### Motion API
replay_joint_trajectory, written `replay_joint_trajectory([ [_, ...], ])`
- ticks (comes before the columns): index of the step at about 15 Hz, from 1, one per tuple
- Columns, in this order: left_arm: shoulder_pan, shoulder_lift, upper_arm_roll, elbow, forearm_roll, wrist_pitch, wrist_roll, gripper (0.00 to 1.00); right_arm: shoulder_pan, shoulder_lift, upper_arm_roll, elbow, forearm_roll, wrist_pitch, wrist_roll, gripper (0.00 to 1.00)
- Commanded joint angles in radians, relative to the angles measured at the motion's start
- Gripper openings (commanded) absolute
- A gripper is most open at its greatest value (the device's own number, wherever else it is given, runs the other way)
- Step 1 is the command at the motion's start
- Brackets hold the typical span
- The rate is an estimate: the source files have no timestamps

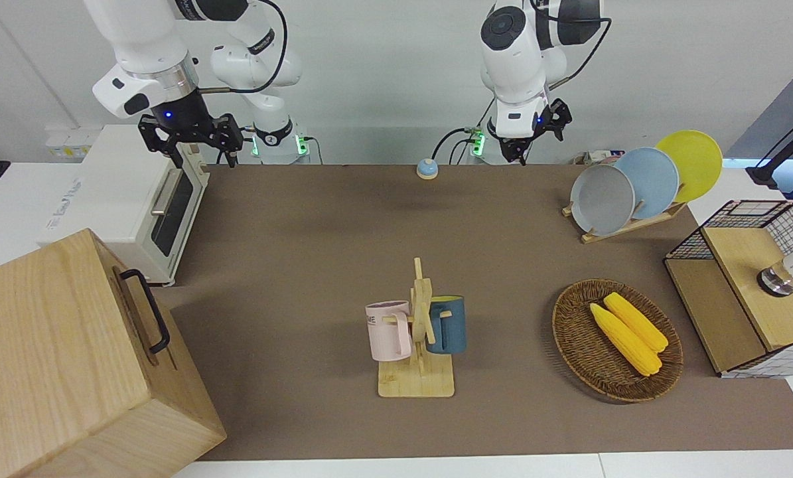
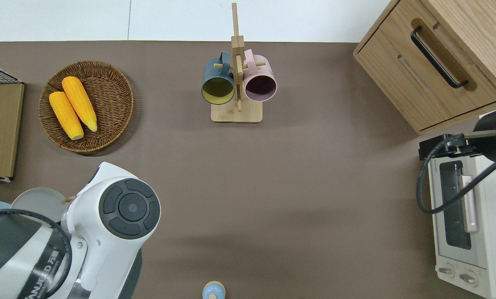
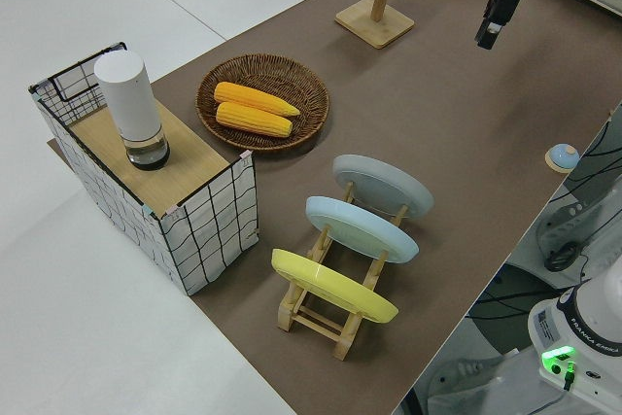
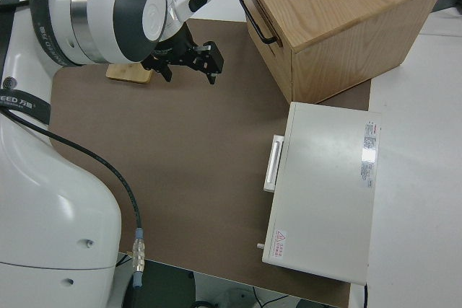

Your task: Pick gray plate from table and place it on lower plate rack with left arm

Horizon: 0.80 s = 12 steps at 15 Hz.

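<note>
White jointed arms, dark gray joint caps, black cables, blue wrist lights.

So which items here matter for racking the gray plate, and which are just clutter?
Job: gray plate, already standing in the lower plate rack; left gripper.

Clutter: blue plate, yellow plate, mug stand, corn basket, toaster oven, wooden cabinet.

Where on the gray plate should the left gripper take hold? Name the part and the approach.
Take the gray plate by its upper rim, from above. It stands tilted on edge in the lower plate rack; pegs hold its bottom edge and the light blue plate sits close at its back.
</note>
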Motion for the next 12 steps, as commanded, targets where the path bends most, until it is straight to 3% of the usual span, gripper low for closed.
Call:
replay_joint_trajectory([
  [1,-0.003,0.021,0.009,0.08,-0.126,-0.033,0.079,1.0,0.007,0.0,-0.006,0.006,0.003,-0.001,0.004,0.983],
  [6,0.011,0.021,0.035,0.12,-0.272,-0.024,0.315,1.0,0.007,0.0,-0.006,0.006,0.003,-0.001,0.004,0.983],
  [10,0.008,0.02,0.111,0.122,-0.275,0.034,0.526,1.0,0.007,0.0,-0.006,0.006,0.003,-0.001,0.004,0.983],
  [12,0.012,0.021,0.137,0.122,-0.275,0.054,0.551,1.0,0.007,0.0,-0.006,0.006,0.003,-0.001,0.004,0.983],
])
